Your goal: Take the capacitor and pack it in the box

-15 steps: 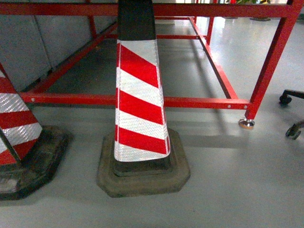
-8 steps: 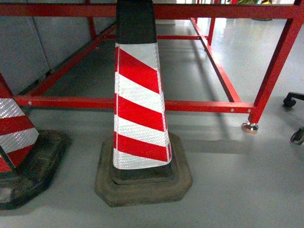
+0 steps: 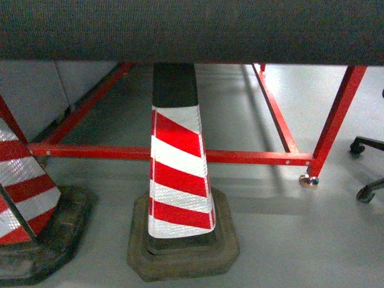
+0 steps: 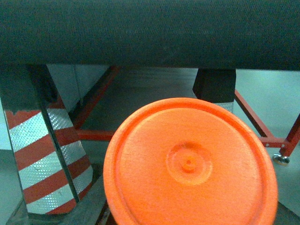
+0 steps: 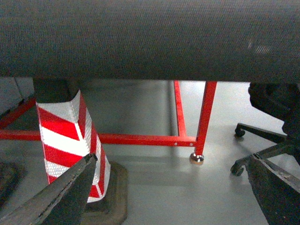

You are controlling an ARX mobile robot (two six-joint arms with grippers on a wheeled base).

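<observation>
dark textured surface (image 3: 192, 30) edge fills the top of all three views. red metal frame (image 3: 180, 155) stands beneath it on the grey floor (image 3: 300, 240). striped traffic cone (image 3: 178, 174) centre, second cone (image 3: 24, 198) at left edge. office chair base (image 5: 262, 140) to the right. orange disc (image 4: 190, 168) fills the left wrist view; left tool most likely holding it. right tool (image 5: 173, 197) spread wide, holding nothing. box and capacitor not visible in any view.

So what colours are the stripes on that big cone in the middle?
Red and white slanted stripes on the cone, with a black top and grey base; the head view shows it best.
</observation>
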